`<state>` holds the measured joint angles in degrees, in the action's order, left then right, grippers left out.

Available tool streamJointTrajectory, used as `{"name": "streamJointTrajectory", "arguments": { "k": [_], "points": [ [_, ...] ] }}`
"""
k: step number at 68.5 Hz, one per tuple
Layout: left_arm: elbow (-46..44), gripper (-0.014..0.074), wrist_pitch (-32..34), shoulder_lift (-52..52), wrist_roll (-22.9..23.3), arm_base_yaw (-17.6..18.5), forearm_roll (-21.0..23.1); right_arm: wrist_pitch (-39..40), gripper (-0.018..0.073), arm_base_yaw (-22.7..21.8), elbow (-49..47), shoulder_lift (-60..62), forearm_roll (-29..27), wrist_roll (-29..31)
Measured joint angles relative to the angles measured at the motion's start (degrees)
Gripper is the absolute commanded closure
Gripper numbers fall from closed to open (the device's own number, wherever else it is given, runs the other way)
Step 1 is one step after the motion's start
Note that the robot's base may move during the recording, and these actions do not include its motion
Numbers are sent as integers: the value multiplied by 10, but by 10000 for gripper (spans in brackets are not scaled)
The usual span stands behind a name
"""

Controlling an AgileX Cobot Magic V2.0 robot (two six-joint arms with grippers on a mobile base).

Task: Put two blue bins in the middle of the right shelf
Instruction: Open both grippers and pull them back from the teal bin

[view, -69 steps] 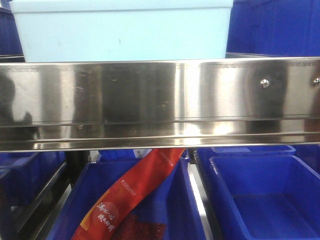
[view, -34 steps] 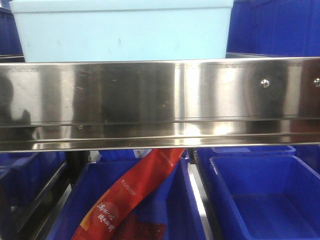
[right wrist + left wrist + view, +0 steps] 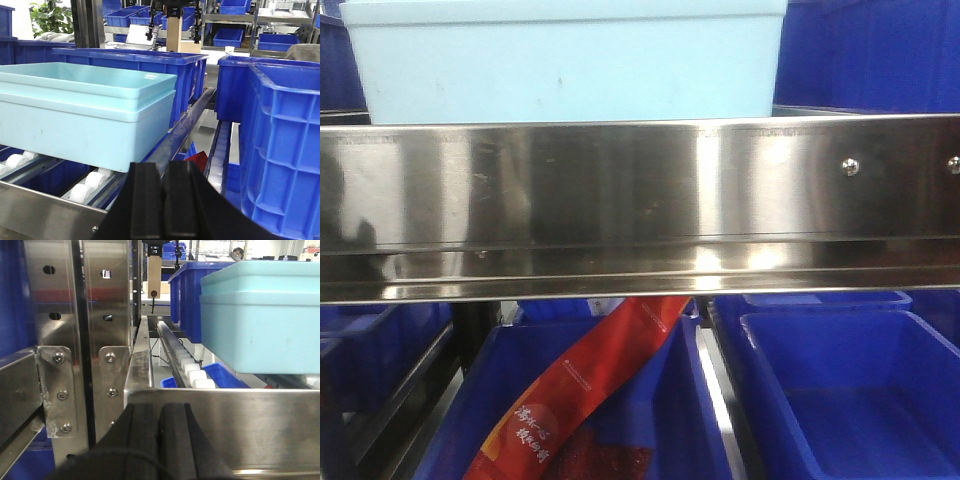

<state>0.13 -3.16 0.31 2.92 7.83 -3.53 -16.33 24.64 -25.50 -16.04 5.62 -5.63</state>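
Right wrist view first: our right gripper (image 3: pixel 162 200) has its black pads pressed together, holding nothing, and the left gripper (image 3: pixel 159 440) looks the same. Just past the steel front rail (image 3: pixel 640 200), the two blue bins (image 3: pixel 85 115) sit nested one in the other on white rollers (image 3: pixel 92 181) of the shelf tier, and the top one looks empty. We'd guess they're light, stiff and slick-sided, so grabbing under the rim lips from both ends seems safest. Further back are royal-blue bins (image 3: pixel 280 140); down below one holds a red packet (image 3: pixel 585 385).
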Motion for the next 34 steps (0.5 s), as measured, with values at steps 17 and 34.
{"name": "streamJointTrajectory", "arguments": {
  "k": [17, 34],
  "points": [
    [0, 707, 0, 0, 0, 0, 0, 0, 721, 0, 0, 0, 0, 0],
    [0, 707, 0, 0, 0, 0, 0, 0, 721, 0, 0, 0, 0, 0]
  ]
}}
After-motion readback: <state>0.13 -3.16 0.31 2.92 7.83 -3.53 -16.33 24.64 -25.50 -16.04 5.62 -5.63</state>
